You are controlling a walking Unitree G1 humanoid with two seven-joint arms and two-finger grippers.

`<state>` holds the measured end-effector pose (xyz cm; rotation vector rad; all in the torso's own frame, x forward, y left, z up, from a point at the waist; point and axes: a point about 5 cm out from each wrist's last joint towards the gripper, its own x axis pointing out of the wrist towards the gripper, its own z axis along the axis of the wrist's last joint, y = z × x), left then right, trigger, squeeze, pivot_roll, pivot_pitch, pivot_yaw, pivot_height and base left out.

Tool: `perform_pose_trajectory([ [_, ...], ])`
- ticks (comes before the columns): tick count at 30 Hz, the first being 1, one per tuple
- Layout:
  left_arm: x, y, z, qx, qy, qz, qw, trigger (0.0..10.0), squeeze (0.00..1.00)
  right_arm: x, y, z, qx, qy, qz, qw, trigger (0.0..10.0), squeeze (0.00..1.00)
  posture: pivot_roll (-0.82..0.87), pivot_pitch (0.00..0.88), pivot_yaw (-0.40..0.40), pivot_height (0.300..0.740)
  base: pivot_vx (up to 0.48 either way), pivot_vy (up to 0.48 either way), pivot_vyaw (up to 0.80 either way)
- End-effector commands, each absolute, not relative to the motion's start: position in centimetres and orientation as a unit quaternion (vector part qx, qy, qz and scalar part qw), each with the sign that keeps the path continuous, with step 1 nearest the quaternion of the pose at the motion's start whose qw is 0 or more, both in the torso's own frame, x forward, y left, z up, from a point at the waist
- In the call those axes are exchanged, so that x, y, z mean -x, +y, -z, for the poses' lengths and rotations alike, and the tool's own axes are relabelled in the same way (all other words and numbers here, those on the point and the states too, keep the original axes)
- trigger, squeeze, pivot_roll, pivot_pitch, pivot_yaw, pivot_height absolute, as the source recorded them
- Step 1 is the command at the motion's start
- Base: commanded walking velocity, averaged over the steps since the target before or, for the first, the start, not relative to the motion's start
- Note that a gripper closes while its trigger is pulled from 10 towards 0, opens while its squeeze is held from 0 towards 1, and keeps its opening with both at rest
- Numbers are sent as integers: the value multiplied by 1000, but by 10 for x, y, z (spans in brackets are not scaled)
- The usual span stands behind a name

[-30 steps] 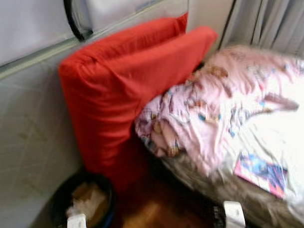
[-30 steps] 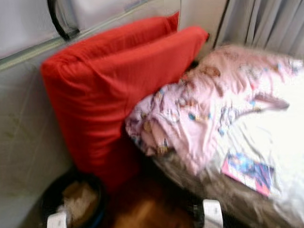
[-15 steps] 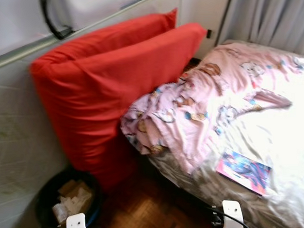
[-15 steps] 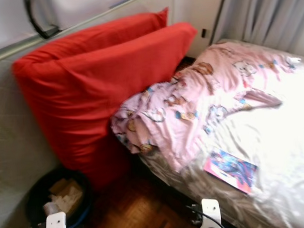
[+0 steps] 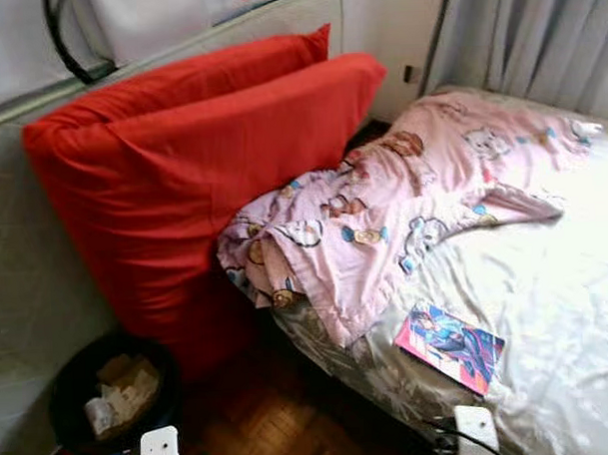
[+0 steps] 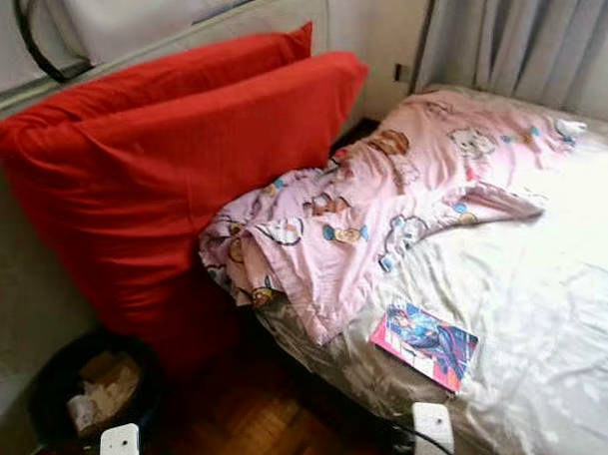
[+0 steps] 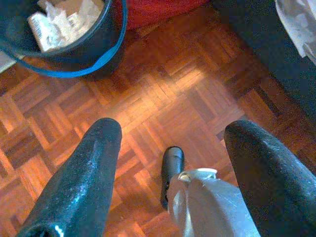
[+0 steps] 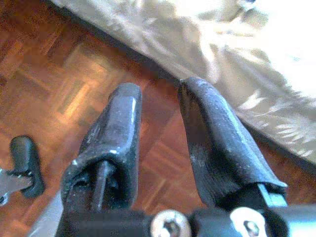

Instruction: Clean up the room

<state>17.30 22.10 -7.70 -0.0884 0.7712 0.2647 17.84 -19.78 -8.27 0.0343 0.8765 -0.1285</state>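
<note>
A pink cartoon-print blanket (image 5: 383, 215) lies crumpled across the head of a bed with a silvery sheet (image 5: 556, 279). A colourful comic book (image 5: 450, 344) rests flat near the bed's front edge. A black bin (image 5: 62, 396) with crumpled paper inside stands on the parquet floor at lower left, and its wall (image 7: 94, 59) appears beyond my left gripper. My left gripper (image 7: 173, 131) hangs open above bare floor, holding nothing. My right gripper (image 8: 160, 89) hangs beside the bed's draped side (image 8: 197, 29), fingers a little apart and empty.
Two big red cushions (image 5: 182, 172) lean against a grey upright panel (image 5: 16, 277), touching the blanket. Grey curtains (image 5: 537, 40) hang behind the bed. A strip of parquet (image 5: 261, 419) runs between bin and bed.
The camera has swung right and the blur has cleared, so the whole scene sits further left. Blanket, book, cushions and bin keep their places.
</note>
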Motion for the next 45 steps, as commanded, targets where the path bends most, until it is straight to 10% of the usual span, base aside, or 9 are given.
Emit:
perform_pose_trajectory([
  [1, -180, 217, 80, 16, 449, -75, 890, 10000, 0, -167, -245, 78, -118, 417, 145, 890, 10000, 0, -102, 0, 18, 740, 0, 0, 0],
  [45, -179, 216, 81, 15, 447, -65, 892, 10000, 0, -165, -246, 79, -115, 418, 143, 890, 10000, 0, -102, 0, 21, 740, 0, 0, 0],
])
